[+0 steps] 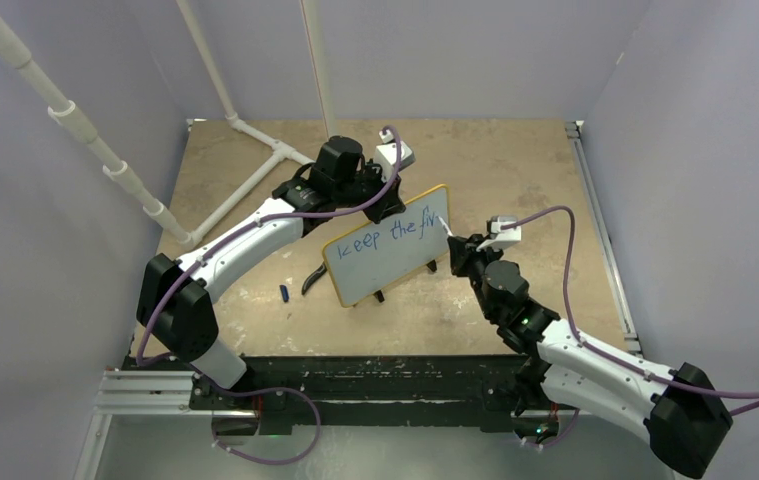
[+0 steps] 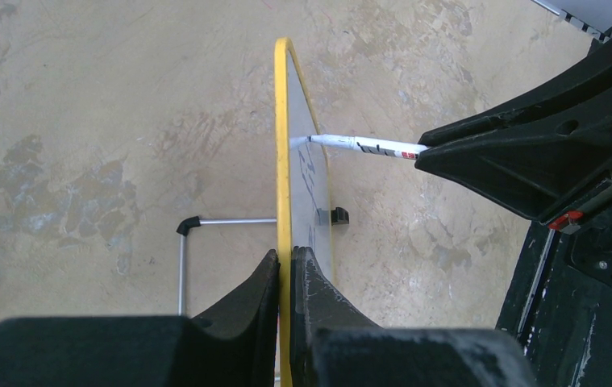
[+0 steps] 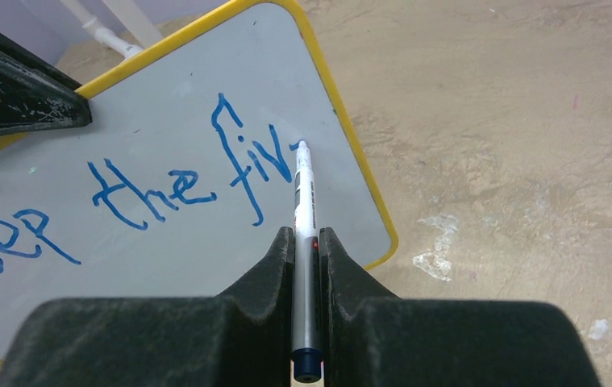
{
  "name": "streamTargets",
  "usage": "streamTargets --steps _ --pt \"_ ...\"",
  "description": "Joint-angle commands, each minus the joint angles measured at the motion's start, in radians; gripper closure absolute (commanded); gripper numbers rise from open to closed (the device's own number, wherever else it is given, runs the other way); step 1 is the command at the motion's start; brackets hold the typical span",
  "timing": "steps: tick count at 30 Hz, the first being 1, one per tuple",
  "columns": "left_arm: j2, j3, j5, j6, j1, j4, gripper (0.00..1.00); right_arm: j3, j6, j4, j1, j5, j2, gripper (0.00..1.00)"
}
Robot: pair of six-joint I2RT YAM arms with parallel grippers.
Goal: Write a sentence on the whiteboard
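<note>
As it stands: lettering (image 3: 165, 189) "keep the fi…", unfinished
Left gripper (image 2: 286, 266): clamps board (image 1: 387, 272) edge
Right gripper (image 3: 306, 238): pinches marker (image 3: 304, 181), tip on board

Pale lavender walls (image 1: 25, 300) close me in at the left, top and right of the overhead view. My desk (image 1: 515, 170) is tan and mottled with worn, lighter patches. White pipes (image 1: 80, 125) slant across the upper left. An aluminium rail (image 1: 145, 388) lies along the lower left. The light is soft and even.
</note>
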Motion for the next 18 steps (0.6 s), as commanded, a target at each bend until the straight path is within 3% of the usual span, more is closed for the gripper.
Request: streamTargets --steps 1,18 --pt "-0.001 -0.001 0.025 0.018 -0.006 0.014 1.0 0.015 -0.002 0.037 -0.001 0.047 -0.004 1.0" --pt "-0.002 -0.001 0.027 0.016 -0.006 0.014 1.0 0.02 -0.049 0.082 0.0 0.022 -0.022 1.0"
